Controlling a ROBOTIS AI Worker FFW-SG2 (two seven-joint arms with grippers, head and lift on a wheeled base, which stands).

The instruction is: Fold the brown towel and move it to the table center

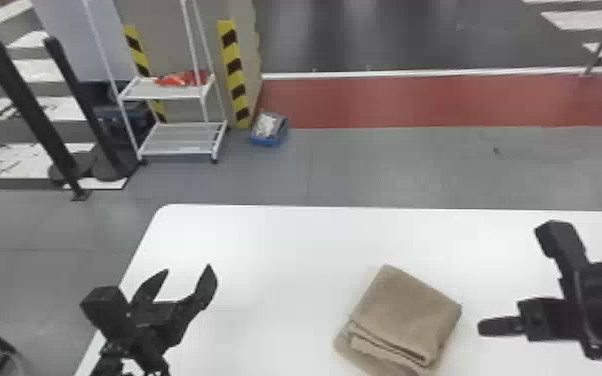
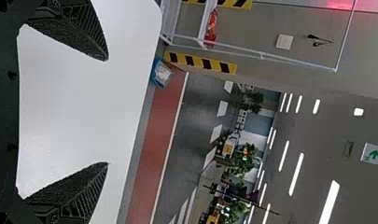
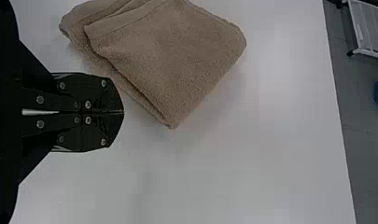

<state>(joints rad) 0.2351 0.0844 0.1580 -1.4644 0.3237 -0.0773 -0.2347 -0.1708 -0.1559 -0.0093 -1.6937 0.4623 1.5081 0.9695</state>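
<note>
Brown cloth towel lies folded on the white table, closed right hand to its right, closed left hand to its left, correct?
The left wrist view shows the black left hand open, not closed. The rest holds: the brown cloth towel lies folded on the white table, the closed black right hand to its right.
</note>
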